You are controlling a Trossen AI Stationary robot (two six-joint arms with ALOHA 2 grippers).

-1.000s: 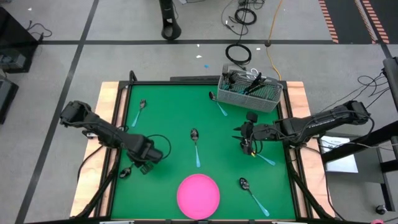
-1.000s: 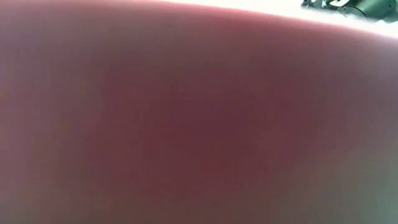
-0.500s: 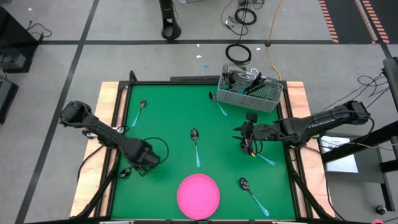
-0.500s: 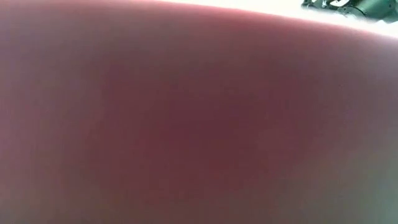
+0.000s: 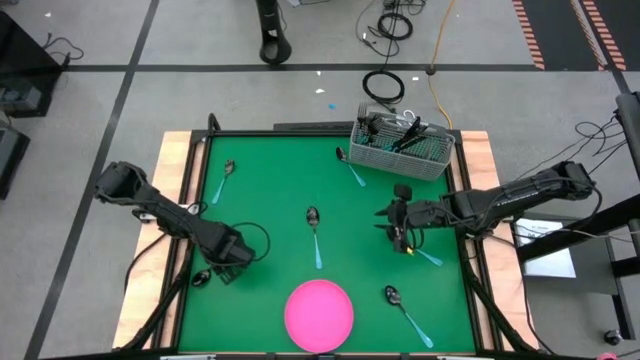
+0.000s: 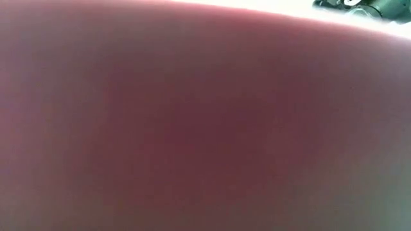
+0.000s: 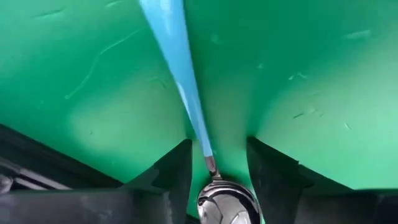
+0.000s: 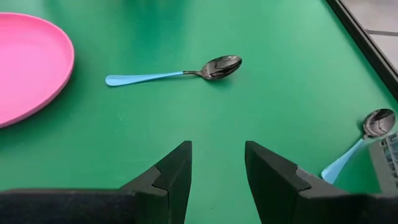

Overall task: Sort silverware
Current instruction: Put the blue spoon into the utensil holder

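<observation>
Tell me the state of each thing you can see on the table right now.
Left gripper: open, straddling a spoon lying flat.
Right gripper: open, empty.
Centre spoon: lying flat.
Pink plate: empty.
Wire basket: holding utensils.

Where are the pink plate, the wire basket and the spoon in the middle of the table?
pink plate [image 5: 320,313]: high view, a bare part of its surface.
wire basket [image 5: 436,162]: high view, its right rim.
middle spoon [image 5: 312,215]: high view, its dark bowl.
</observation>
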